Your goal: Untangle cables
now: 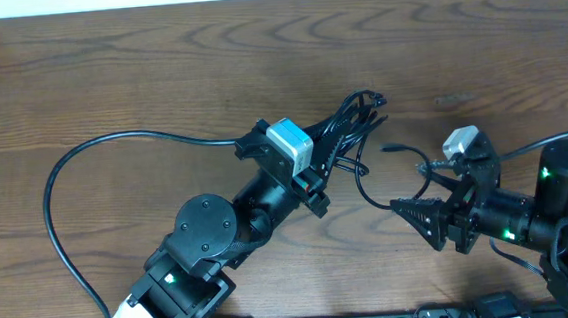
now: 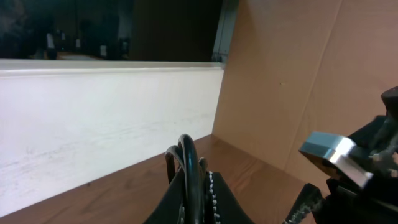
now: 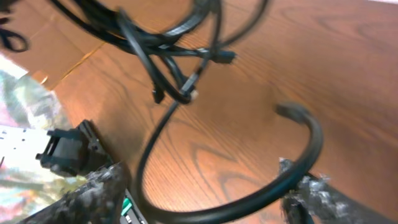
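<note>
Right up close, the left gripper (image 2: 198, 182) has its two fingers squeezed shut. A loop of the cables (image 2: 185, 144) pokes up from between them, so it is holding the bunch. From above, that bunch hangs over the middle of the brown wooden table (image 1: 157, 68), just past the left gripper's tip, a dark clump of thin black cords. One loose strand (image 3: 311, 137) curls out of the clump toward the right gripper (image 3: 205, 179). That gripper's fingers are spread wide, one on each side of the strand. The strand seems to lean on one finger, but nothing is pinched. The strand's little plug end (image 3: 289, 111) sticks up free. Farther back, a few cords cross in a tight knot (image 3: 180, 87). I think these cords are very light and bendy. They look a bit springy too, since they hold their curves, and smooth enough to slide through a weak pinch. They will not break easily, but a hard tug would likely pull the knot tighter. A good place to take hold looks like the loose strand a little behind its plug, where it lies apart from the rest.
</note>
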Action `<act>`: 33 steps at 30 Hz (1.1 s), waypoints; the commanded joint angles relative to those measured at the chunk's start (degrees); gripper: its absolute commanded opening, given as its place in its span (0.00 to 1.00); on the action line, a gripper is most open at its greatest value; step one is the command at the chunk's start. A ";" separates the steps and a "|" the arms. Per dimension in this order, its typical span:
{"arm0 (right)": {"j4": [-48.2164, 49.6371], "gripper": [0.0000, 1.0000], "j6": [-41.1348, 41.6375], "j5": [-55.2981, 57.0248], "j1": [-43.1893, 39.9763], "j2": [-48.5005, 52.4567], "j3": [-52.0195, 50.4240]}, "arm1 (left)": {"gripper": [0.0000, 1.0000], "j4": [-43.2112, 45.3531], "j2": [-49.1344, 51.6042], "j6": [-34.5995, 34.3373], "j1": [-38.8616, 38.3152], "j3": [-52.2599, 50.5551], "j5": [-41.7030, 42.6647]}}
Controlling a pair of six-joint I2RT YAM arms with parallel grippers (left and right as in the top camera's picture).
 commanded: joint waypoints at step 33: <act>-1.97 0.89 -10.49 6.51 0.24 -0.17 0.37 | 0.08 -15.13 -0.85 14.82 0.09 1.03 11.52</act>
